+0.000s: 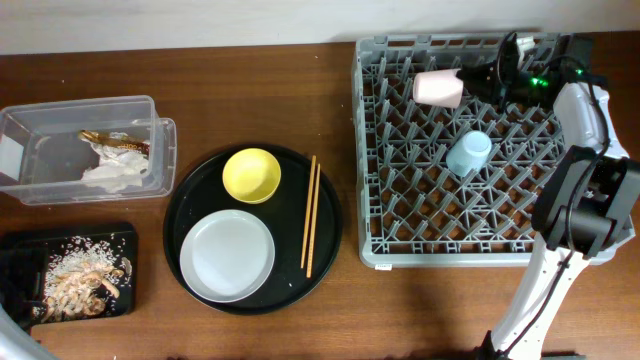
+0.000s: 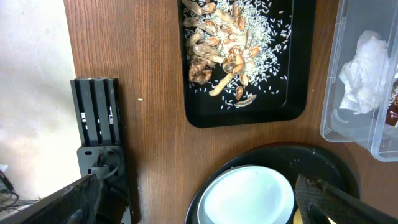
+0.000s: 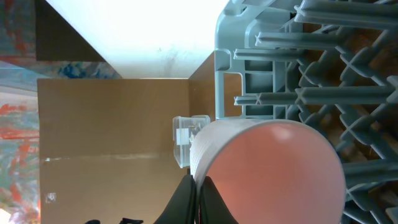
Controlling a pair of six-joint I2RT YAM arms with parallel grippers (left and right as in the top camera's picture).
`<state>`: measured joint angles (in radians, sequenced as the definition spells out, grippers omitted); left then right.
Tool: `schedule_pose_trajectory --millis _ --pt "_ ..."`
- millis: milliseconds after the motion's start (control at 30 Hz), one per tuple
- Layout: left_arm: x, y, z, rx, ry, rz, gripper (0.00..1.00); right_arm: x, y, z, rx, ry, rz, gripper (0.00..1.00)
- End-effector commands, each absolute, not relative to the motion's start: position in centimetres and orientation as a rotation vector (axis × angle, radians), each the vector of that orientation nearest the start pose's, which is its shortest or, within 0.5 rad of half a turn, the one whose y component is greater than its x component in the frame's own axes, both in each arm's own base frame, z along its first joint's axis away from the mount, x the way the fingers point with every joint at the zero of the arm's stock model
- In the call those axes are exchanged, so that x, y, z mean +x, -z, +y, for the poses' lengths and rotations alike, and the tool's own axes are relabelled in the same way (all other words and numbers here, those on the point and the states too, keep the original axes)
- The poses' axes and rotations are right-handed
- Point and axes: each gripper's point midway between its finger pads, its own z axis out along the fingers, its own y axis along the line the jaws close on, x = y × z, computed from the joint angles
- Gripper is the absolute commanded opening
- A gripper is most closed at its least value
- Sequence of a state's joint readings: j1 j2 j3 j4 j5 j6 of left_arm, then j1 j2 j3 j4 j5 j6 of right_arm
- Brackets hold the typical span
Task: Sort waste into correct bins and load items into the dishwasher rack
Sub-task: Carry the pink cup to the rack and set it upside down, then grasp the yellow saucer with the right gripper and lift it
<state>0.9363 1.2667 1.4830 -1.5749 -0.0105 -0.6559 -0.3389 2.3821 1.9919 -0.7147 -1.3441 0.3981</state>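
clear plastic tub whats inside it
Inside the clear plastic tub lie a crumpled white napkin and, beside it, a brown-gold snack wrapper. Anything beneath the napkin is covered and cannot be seen.

Robot lab mocked up as a kitchen: brown wooden tabletop (image 1: 420,310), white wall (image 1: 200,20) at top, grey plastic dishwasher rack (image 1: 450,258), white-and-black robot arm (image 1: 575,205) lower right.

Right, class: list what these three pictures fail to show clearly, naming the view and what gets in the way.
Right end effector: right wrist view, bottom edge crops it; hold on the pink cup unclear.
Left end effector: overhead, lost past the bottom-left corner.
Snack wrapper: left wrist view, cropped by the right edge.
Yellow bowl: left wrist view, almost wholly below the bottom edge.
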Motion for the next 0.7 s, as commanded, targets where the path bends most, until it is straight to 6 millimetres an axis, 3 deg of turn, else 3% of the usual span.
schedule_pose_trajectory --millis 0,167,367,467,600,667 --pt "12.8 -23.7 17.7 -2.103 -0.059 2.036 0.99 54.4 -13.5 -2.5 0.488 -1.607 2.245 0.07" --pt "12.8 -23.7 17.7 -2.103 -0.059 2.036 0.99 54.0 -13.5 -5.2 0.510 -1.528 2.242 0.11" --pt "12.8 -23.7 17.7 -2.103 -0.059 2.036 0.99 53.5 -15.8 -7.9 0.539 -1.431 2.220 0.17" --pt "12.8 -23.7 17.7 -2.103 -0.059 2.036 0.99 53.1 -16.5 -9.0 0.599 -1.247 2.283 0.18" --pt "12.8 -23.7 17.7 -2.103 -0.059 2.036 0.99 51.3 -19.0 -10.5 0.570 -0.874 2.380 0.18" --pt "12.8 -23.7 17.7 -2.103 -0.059 2.037 0.99 50.3 -20.9 -9.0 0.442 -0.740 2.423 0.19"
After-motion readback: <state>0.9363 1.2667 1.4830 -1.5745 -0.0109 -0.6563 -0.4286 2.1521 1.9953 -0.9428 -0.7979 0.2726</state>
